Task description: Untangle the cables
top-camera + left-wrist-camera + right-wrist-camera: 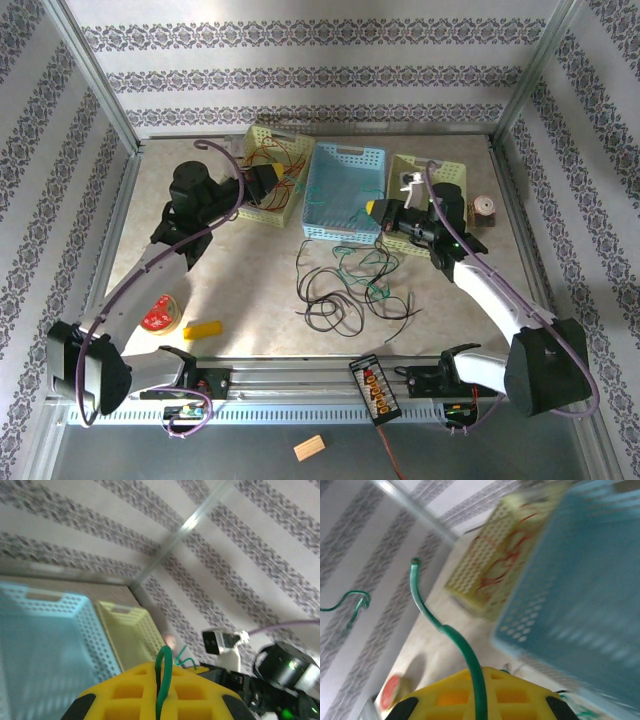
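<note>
Red cables (282, 160) are already laid in the left yellow basket (262, 131), next to which the left end effector (268, 182) is clamped on a green cable (161, 680). A black and green tangle (350, 285) is left on the tabletop (230, 280), so the work is judged roughly half done. The right end effector (379, 209) is pinched shut on a green strand (447, 630). The wires are thin, glossy and springy; the baskets are perforated plastic.
</note>
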Controlling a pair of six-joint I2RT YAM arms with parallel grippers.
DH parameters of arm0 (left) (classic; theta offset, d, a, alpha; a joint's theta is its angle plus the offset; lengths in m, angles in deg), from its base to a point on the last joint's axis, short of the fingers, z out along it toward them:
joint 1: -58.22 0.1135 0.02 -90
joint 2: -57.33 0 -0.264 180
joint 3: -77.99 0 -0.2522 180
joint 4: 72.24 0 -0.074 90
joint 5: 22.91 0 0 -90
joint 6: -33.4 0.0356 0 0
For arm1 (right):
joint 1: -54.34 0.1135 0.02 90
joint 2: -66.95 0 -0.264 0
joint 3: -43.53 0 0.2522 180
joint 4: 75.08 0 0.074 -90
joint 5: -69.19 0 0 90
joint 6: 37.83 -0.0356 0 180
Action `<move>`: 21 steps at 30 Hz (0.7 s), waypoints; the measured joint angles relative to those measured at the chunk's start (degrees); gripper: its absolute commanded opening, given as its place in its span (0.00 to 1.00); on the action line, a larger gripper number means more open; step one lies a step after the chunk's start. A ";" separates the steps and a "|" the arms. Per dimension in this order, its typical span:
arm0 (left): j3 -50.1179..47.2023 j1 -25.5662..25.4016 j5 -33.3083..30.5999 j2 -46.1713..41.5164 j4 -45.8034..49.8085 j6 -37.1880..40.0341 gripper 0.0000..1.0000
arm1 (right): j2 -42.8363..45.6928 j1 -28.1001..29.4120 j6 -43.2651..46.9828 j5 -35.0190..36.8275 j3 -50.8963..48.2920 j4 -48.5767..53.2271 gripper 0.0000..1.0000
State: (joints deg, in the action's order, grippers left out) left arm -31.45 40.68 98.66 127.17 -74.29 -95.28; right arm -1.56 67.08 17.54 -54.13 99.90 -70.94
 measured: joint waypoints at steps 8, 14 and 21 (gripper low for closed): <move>-0.63 0.79 -5.11 0.44 2.36 1.22 0.00 | -0.44 -1.62 -1.46 7.43 -0.44 2.97 0.00; -0.63 0.17 -6.01 4.15 2.43 1.22 0.00 | -13.29 0.68 -1.68 10.08 9.01 5.18 0.00; 1.86 -2.71 -9.22 12.02 3.17 1.29 0.00 | -24.68 1.42 -4.00 11.54 16.41 6.29 0.54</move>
State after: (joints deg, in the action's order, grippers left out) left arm -29.59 37.97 89.44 139.19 -71.12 -93.99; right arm -26.24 68.50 13.54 -42.59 116.32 -64.65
